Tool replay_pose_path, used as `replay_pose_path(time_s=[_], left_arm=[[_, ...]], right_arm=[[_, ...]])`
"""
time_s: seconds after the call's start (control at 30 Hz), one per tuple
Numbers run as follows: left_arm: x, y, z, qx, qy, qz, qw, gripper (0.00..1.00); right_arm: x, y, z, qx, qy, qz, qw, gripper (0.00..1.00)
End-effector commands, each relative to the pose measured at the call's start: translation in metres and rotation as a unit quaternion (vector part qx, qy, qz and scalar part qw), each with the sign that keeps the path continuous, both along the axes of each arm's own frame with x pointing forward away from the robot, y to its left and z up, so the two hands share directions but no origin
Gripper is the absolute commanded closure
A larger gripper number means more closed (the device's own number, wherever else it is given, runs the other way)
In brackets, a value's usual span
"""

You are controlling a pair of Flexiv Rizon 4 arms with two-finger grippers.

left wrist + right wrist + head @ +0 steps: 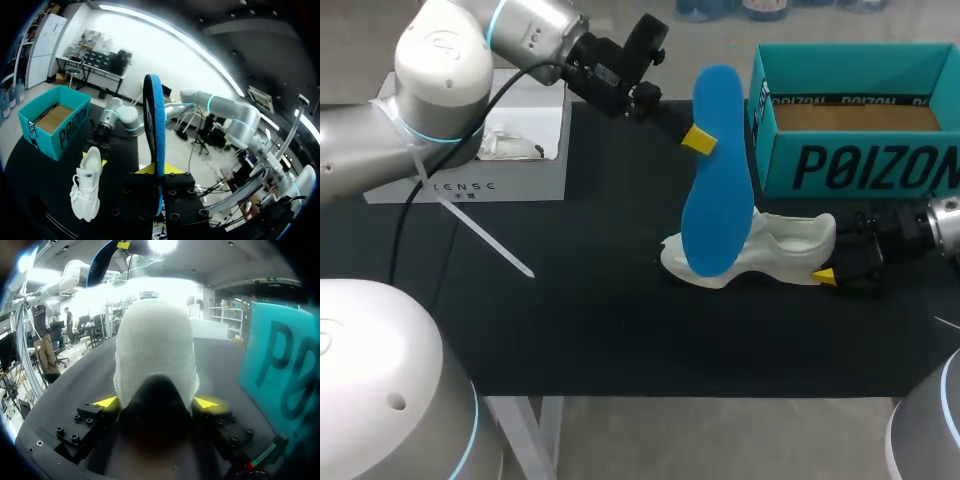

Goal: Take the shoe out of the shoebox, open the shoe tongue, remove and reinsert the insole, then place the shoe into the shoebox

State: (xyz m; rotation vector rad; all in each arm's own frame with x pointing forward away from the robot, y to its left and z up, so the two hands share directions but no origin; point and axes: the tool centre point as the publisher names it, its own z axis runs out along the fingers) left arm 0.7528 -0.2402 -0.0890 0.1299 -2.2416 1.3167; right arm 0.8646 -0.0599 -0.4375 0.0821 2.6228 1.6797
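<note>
**Left fingers (698,140) clamp the insole (715,200) aloft; right fingers (823,276) pin the shoe (790,238) by its heel**

Start at your far left. A white box (470,185) sits at the rear corner of the table (590,320), and a white strip (490,245) sticks out from your left arm above the black surface in front of it. Both are well apart from the work, and I judge that they play no part in this step.

Moving right, your left arm comes in from the left and reaches past the middle. Its fingers are closed narrow on the blue insole, gripping it toward its upper end. In the left wrist view the insole stands edge-on between them and rises straight ahead. It hangs upright over the front of the shoe, with its lower end pointing down. The head view cannot show whether that end touches the shoe. The left wrist view suggests it is clear. The insole is out of the shoe, so I judge that removal is done and reinsertion comes next. Held lengthwise like this, the lower end can be fed into the opening.

Next is the white shoe, resting on its sole on the table. Your right fingers grip its heel from both sides, one yellow tip on each flank in the right wrist view. That grip is likely there to stop the shoe sliding or tipping when the insole pushes in.

Furthest right, the teal shoebox (850,165) stands open near the shoe, just behind it. Its brown floor is showing, ready for the last step.
</note>
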Motion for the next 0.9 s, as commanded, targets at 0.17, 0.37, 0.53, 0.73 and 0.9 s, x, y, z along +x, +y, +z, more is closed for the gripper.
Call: replay_pose_path(time_s=[0.17,0.37,0.53,0.73,0.9], left_arm=[[0.000,-0.001,0.000,0.001,-0.001,0.000,1.000,1.00],[0.000,-0.001,0.000,0.001,-0.001,0.000,1.000,1.00],[0.000,-0.001,0.000,0.001,-0.001,0.000,1.000,1.00],[0.000,-0.001,0.000,0.001,-0.001,0.000,1.000,1.00],[0.000,-0.001,0.000,0.001,-0.001,0.000,1.000,1.00]], right_arm=[[-0.008,-0.004,0.006,-0.011,-0.003,-0.021,1.000,0.00],[-0.018,-0.012,0.022,-0.024,-0.012,-0.032,0.999,0.00],[-0.018,-0.033,0.028,-0.040,-0.015,-0.037,0.998,0.00],[-0.010,-0.077,0.037,-0.080,-0.010,-0.026,0.996,0.00],[0.001,-0.107,0.048,-0.167,-0.003,-0.016,0.986,0.00]])
